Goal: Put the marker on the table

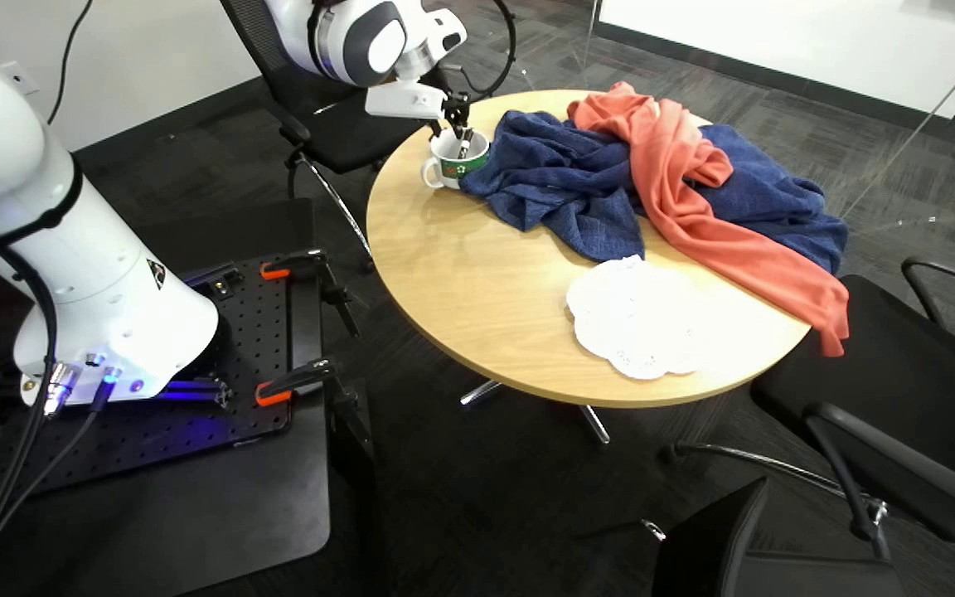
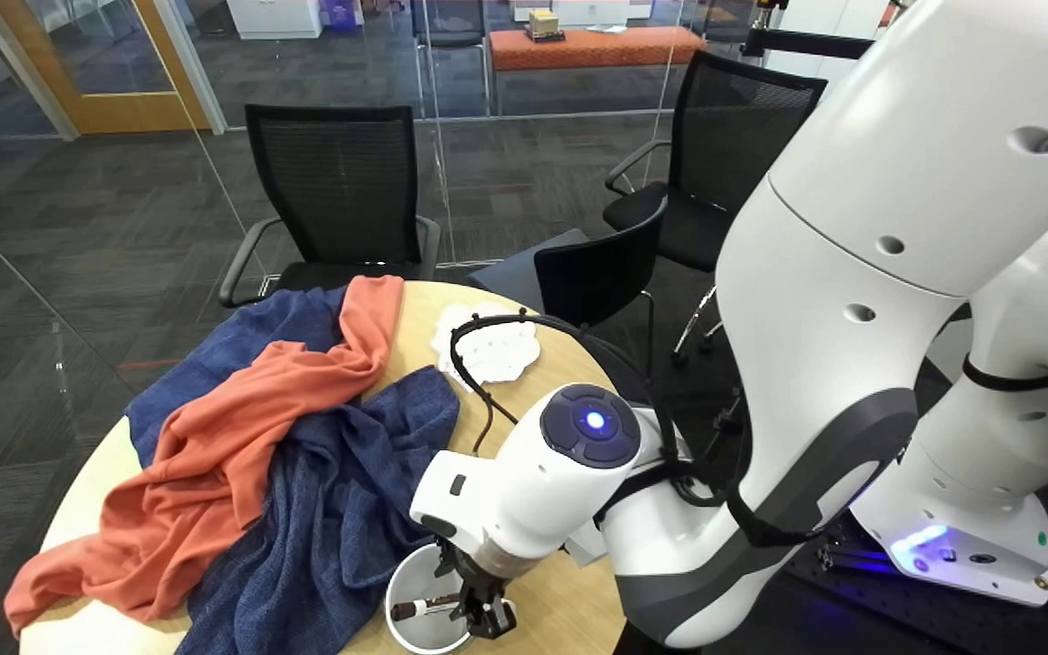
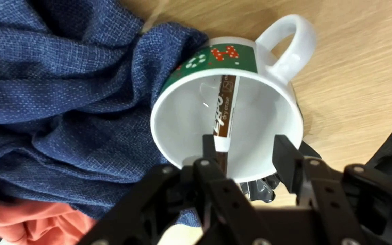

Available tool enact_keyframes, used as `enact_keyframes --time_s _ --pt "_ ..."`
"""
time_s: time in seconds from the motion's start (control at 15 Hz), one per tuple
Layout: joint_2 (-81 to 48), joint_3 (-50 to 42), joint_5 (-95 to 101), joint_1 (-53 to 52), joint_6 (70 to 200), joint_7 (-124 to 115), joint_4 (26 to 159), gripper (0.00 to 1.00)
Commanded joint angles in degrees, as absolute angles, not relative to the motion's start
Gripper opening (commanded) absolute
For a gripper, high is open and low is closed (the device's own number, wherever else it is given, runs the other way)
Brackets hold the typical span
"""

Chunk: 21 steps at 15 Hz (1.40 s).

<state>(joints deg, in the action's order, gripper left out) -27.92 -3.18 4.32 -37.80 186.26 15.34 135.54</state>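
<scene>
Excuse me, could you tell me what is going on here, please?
A robot arm holds its open pincer at the mouth of a white and green mug. A brown Expo marker is inside it, not yet gripped. The mug stands on the round table, beside a crumpled blue cloth. The marker has yet to be put on the table.

I log one mug (image 3: 243, 58) as reference, with one handle (image 3: 299, 51); beneath it, one round table (image 1: 477, 274); inside it, one marker (image 3: 225, 114); at its rim, my one gripper (image 3: 245, 148), two fingers (image 3: 286, 160), on one robot arm (image 2: 838, 273). Against the mug I enter blue cloth (image 1: 548, 178), two visible stretches, whether one piece or two I cannot tell; farther from it, one orange cloth (image 1: 676, 195) and one white doily (image 1: 643, 319). Apart from the mug, in an exterior view, I count three black chairs (image 1: 892, 381) and two clamps (image 1: 299, 379).
</scene>
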Motion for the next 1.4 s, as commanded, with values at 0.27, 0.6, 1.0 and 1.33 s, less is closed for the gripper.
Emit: enact_keyframes --time_s 0.27,0.6,1.0,1.33 --pt "-31.09 -2.87 6.44 -36.82 186.7 12.68 132.87 0.47" --pt "-33.3 -3.22 6.24 -37.16 187.04 12.37 131.05 0.46" --pt "-35.88 -3.73 6.1 -37.64 187.04 12.02 128.29 0.44" --pt "-37.81 -4.03 5.99 -37.84 186.88 11.11 126.38 0.43"
